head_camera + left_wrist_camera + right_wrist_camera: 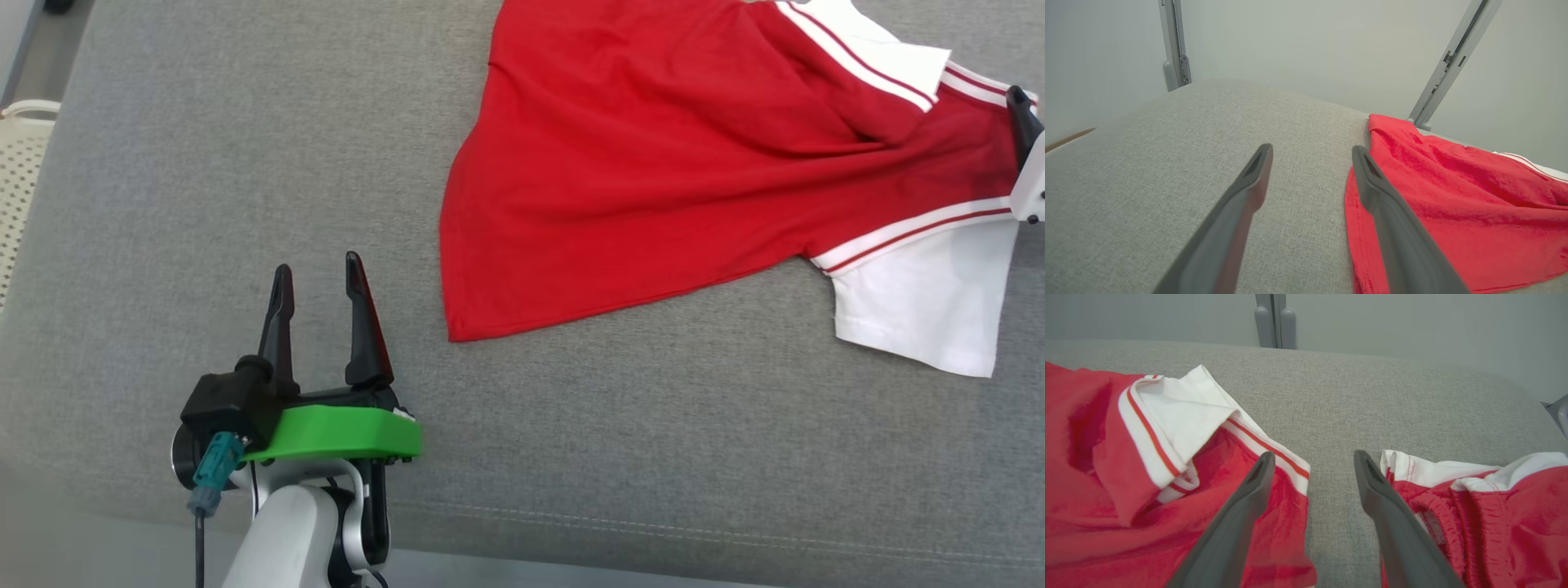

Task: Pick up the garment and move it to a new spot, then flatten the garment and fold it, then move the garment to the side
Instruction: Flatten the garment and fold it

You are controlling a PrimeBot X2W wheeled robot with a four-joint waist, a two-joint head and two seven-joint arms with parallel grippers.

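Note:
The garment (653, 163) is a red shirt with white, red-striped sleeves, lying rumpled on the grey padded surface (245, 163) at the upper right. My left gripper (318, 263) stands open at the lower left, just left of the garment's hem corner (1359, 212), holding nothing. One of my right gripper's fingers (1024, 118) shows at the right edge, by the striped sleeve. In the right wrist view my right gripper (1313, 455) is open above bare grey fabric, with the garment (1126, 477) on its left and more red and white cloth (1494, 506) on its right.
A white perforated basket (20, 163) stands past the surface's left edge. Grey metal posts (1175, 45) (1453, 61) (1274, 318) rise behind the far edge against a pale wall. A stitched seam runs along the front edge (653, 531).

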